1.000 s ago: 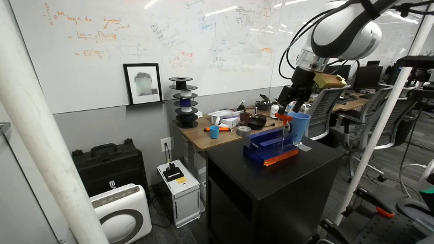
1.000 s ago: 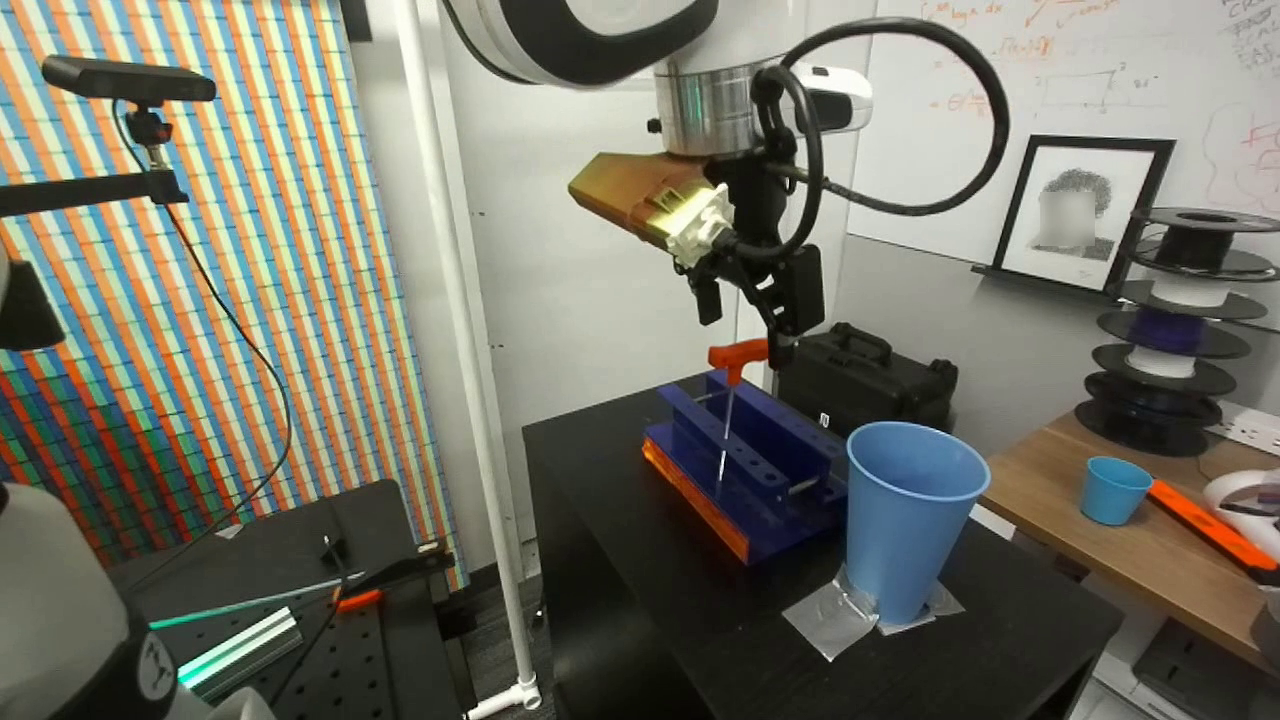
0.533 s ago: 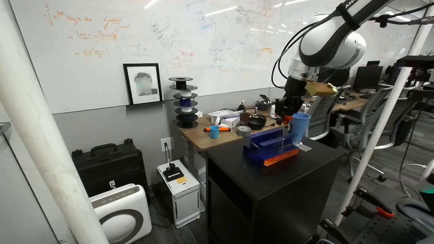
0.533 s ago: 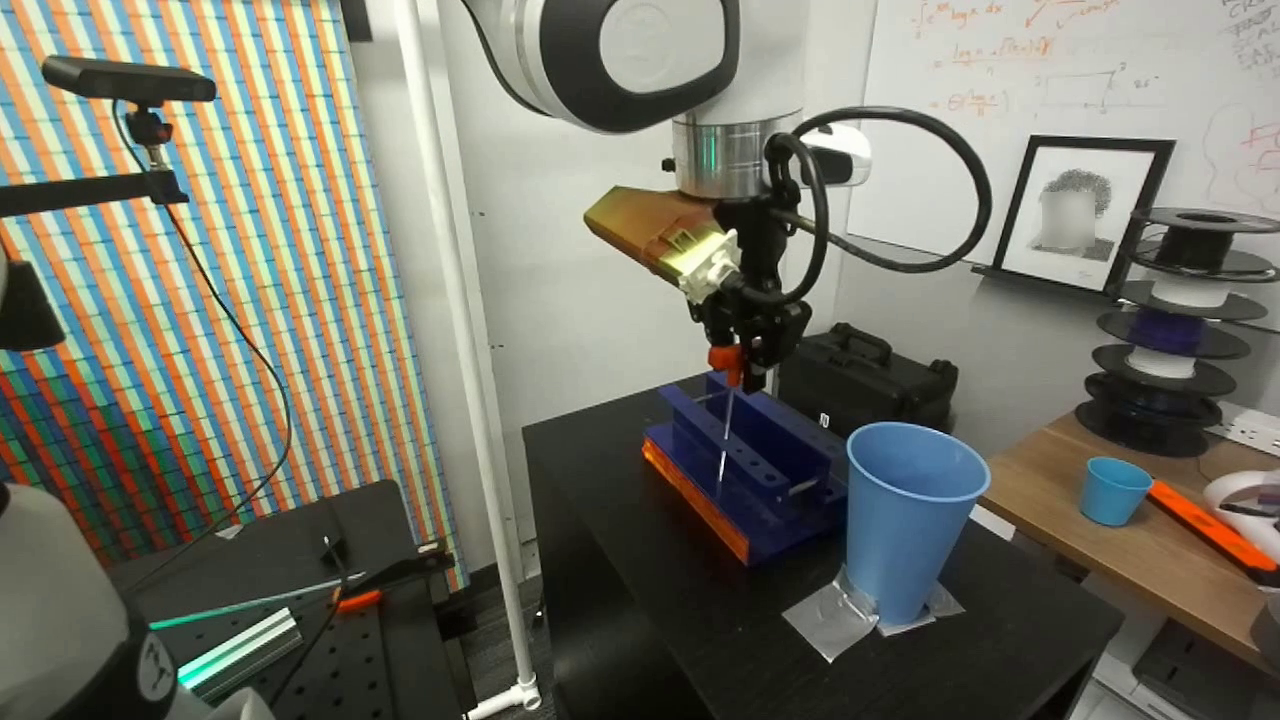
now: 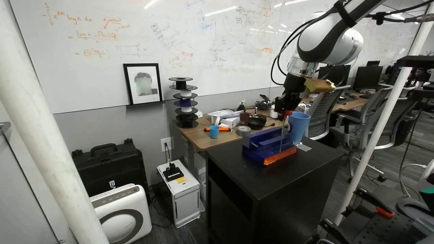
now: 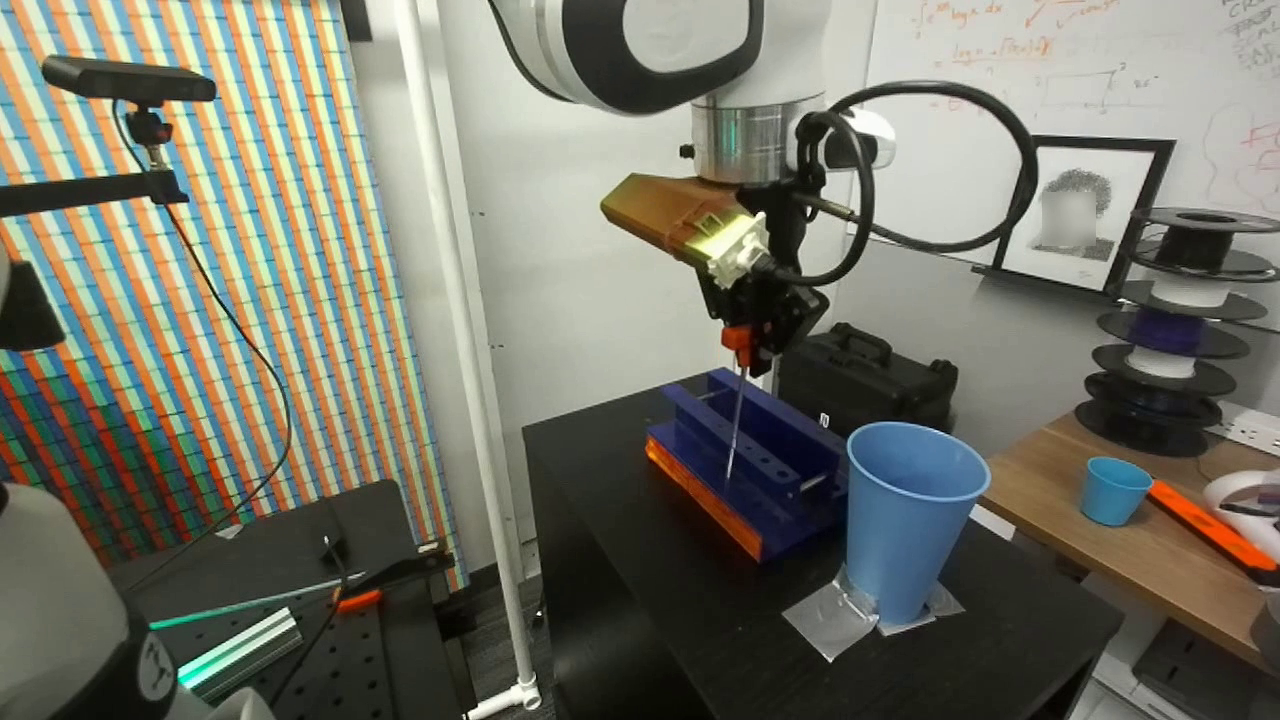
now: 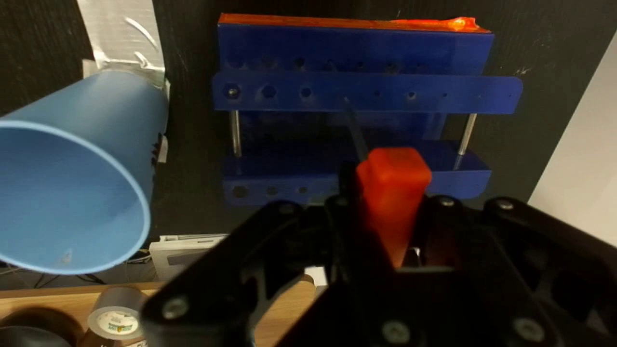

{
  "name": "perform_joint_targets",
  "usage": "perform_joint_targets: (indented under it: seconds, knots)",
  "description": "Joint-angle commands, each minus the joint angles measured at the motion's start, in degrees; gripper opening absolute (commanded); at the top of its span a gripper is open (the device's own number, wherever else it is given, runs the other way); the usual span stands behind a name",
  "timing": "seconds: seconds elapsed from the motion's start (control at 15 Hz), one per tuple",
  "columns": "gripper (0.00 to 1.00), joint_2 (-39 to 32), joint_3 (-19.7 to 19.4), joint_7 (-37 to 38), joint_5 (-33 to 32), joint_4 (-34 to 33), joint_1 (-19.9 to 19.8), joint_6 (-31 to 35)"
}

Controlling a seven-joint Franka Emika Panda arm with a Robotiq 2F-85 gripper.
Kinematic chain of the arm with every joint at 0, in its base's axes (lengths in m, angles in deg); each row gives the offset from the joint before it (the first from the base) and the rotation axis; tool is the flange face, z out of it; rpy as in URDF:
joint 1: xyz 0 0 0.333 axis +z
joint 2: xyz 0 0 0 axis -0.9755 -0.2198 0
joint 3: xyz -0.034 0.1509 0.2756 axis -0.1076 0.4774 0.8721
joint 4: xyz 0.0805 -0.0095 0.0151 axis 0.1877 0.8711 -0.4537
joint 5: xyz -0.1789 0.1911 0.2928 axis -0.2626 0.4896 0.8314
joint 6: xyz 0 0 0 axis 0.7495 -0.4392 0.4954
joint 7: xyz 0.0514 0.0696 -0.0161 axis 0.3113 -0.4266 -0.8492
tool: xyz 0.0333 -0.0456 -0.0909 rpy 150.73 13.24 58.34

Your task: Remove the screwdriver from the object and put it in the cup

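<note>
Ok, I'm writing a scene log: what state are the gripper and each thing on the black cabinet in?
gripper: closed on the screwdriver
screwdriver: tilted, shaft in the dark blue holder
dark blue holder: upright on the black cabinet
light blue cup: upright, no screwdriver inside
silver tape: wrinkled, at the cup's base

I see dim light in the wrist view, gripper (image 7: pixel 385 202) and red screwdriver handle (image 7: pixel 395 173) blurred | blue block (image 7: pixel 356 91) beyond them crisper | both exterior views bright | white glare streaks the whiteboard (image 5: pixel 200 47) above and behind the gripper
</note>
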Motion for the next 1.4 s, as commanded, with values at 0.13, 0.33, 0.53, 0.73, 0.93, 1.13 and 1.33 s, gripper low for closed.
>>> perform_joint_targets:
  seconds: [0.13, 0.33, 0.53, 0.73, 0.93, 1.13, 1.33]
  knots:
    - [0.12, 5.56, -0.46, -3.14, 1.29, -5.01, -0.33, -7.27]
    - [0.12, 9.07, 0.0, 0.76, -3.73, -7.17, -1.79, -10.97]
    - [0.12, 11.66, 0.27, 6.2, -12.97, -7.65, -5.32, -11.38]
    - [0.12, 12.96, -0.08, 10.42, -20.01, -7.02, -9.0, -9.12]
    - [0.12, 12.31, -0.79, 11.98, -21.65, -6.62, -10.66, -7.1]
    - [0.11, 10.69, -0.7, 14.16, -21.54, -3.78, -11.14, 2.08]
    - [0.11, 8.34, -0.29, 16.0, -20.7, -2.29, -11.03, 8.52]
